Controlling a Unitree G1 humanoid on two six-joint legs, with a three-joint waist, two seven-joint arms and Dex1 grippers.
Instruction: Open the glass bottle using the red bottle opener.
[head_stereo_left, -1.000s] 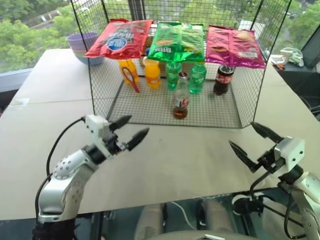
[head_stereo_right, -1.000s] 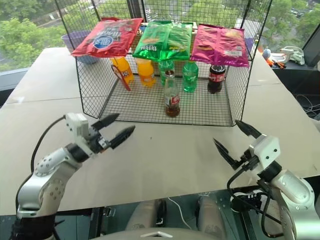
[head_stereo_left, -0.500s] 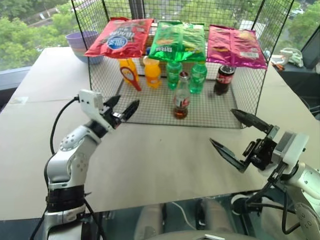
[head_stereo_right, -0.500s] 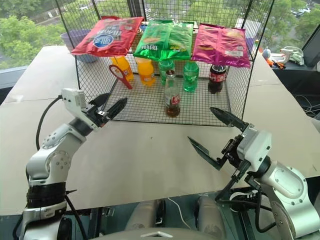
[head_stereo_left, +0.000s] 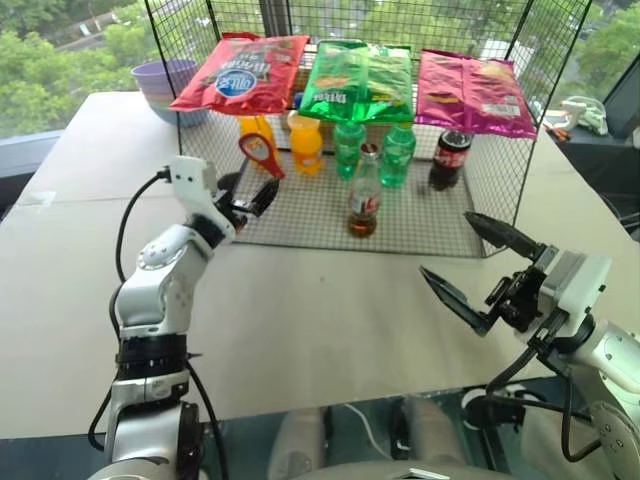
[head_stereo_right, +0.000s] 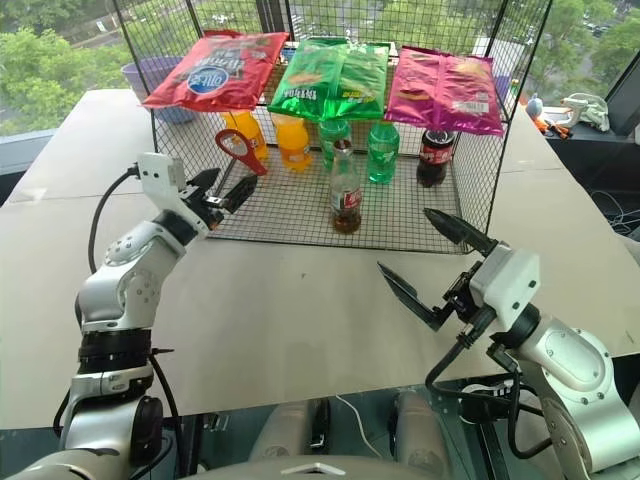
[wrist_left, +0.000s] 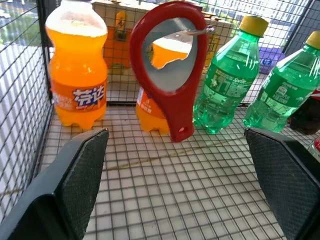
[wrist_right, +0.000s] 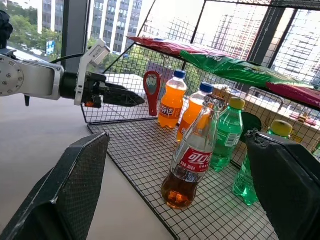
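Overlooking treetops, beige table (head_stereo_left: 330, 320)

We see silver jointed arms, white wrist housings, looping black cables, and pointed black fingers (head_stereo_left: 262, 196) with textured pads

The left arm is stretched forward and a little up, with the elbow nearly straight. Its tool (head_stereo_left: 252, 197) points forward, almost level, and the two black fingers stand wide apart with nothing between them. The right arm is bent at the elbow and stays close to the body. Its tool (head_stereo_left: 478, 268) points forward and to the left, tilted slightly up. Its fingers (head_stereo_left: 505, 235) are also spread wide, and they hold nothing.
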